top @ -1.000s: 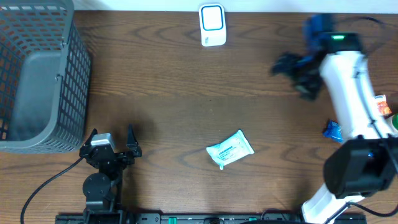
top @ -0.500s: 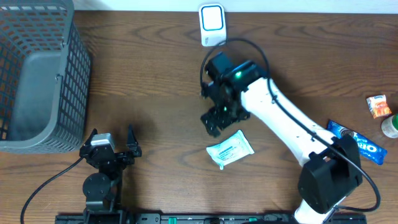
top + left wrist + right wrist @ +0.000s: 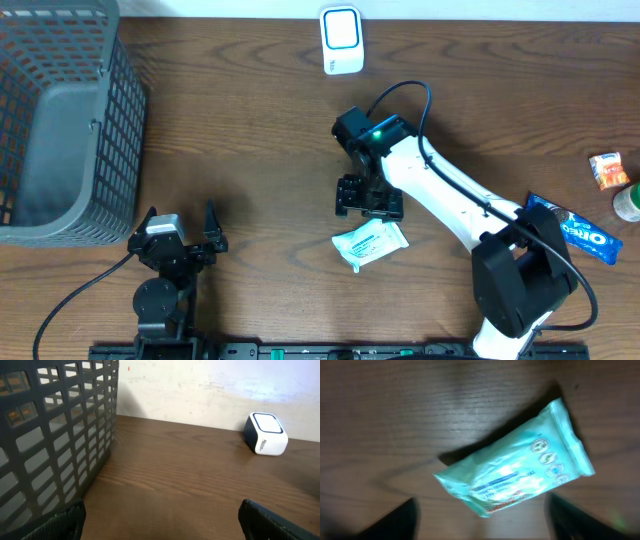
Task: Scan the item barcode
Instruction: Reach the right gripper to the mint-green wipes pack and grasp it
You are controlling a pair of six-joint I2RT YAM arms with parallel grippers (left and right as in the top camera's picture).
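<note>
**Just beyond the wipes pack, my right jaws stand apart**

Flat on the brown wooden table point(image 3: 250, 150) lies the wipes pack point(image 3: 370, 243), a pale teal soft packet. It sits near the front edge, a little right of the middle, turned at a slant. My right wrist camera looks straight down on it: the wipes pack point(image 3: 515, 475) fills the centre, printed side up, with a row of small round icons along one end. I can make out no barcode on this face.

My right gripper point(image 3: 368, 196) hangs just beside the pack on its far side, pointing down. Its fingers point(image 3: 395, 522) show as dark blurs at the two bottom corners of the wrist view, wide apart and clear of the packet, so the tool is open and grips nothing.

Further back, against the far edge of the table, stands the scanner point(image 3: 341, 40), a small white box with a blue-framed face, well apart from the pack.

My left gripper point(image 3: 180, 215) rests at the front left, also spread open and empty. Its camera sees the scanner point(image 3: 266, 433) across bare wood, and the grey mesh basket point(image 3: 50, 435) close on the left. From overhead, the basket point(image 3: 60, 120) fills the far left corner.

Off to the right lie a blue Oreo packet point(image 3: 575, 228) and a small orange carton point(image 3: 608, 170).
</note>
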